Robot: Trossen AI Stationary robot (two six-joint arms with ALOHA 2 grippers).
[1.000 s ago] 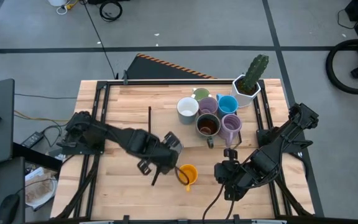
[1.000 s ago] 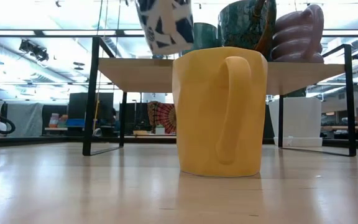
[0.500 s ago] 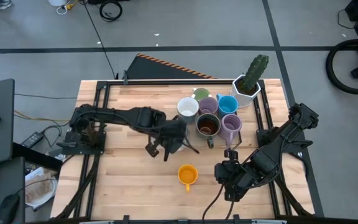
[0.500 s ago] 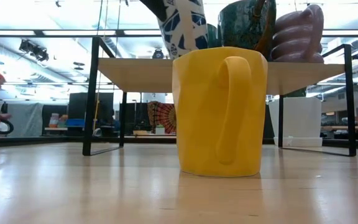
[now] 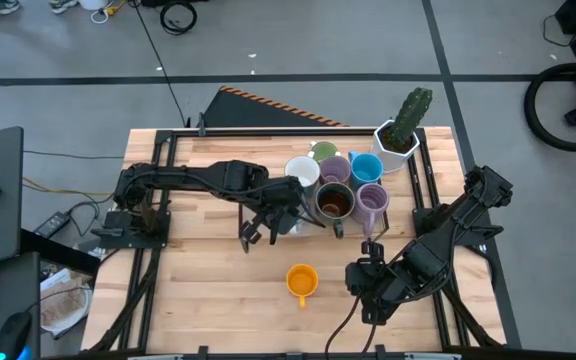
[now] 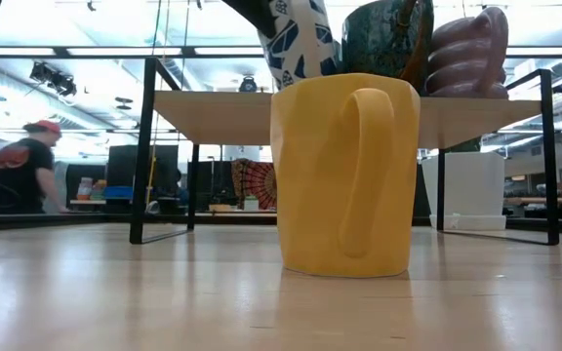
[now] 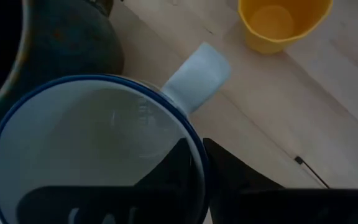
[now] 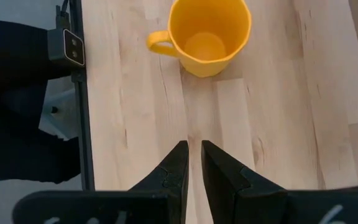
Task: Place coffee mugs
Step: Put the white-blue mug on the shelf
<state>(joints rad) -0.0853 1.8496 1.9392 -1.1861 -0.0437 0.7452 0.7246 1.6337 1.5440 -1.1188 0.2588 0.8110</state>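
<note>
Nearest the front edge of the tabletop (image 5: 198, 290), the right gripper (image 5: 370, 252) hovers high with its two fingers (image 8: 178, 163) drawn narrow, almost together, and nothing between them; it points toward the orange mug (image 5: 301, 281), which stands upright and alone on the bare wood, well apart from the other mugs, its handle turned toward the front. In the low view this mug (image 6: 344, 174) fills the middle of the picture. Farther back, the left gripper (image 5: 286, 205) is clamped on the rim of a white mug with a blue pattern (image 7: 92, 149), held above the tabletop just beside the cluster of mugs. That cluster sits toward the far right: a dark brown mug (image 5: 334, 202), two lavender mugs (image 5: 372, 200), a blue mug (image 5: 366, 167), a white mug (image 5: 298, 170) and a green mug (image 5: 323, 151) packed close together. Behind them, at the far right corner, stands a white faceted pot with a cactus (image 5: 402, 128).
</note>
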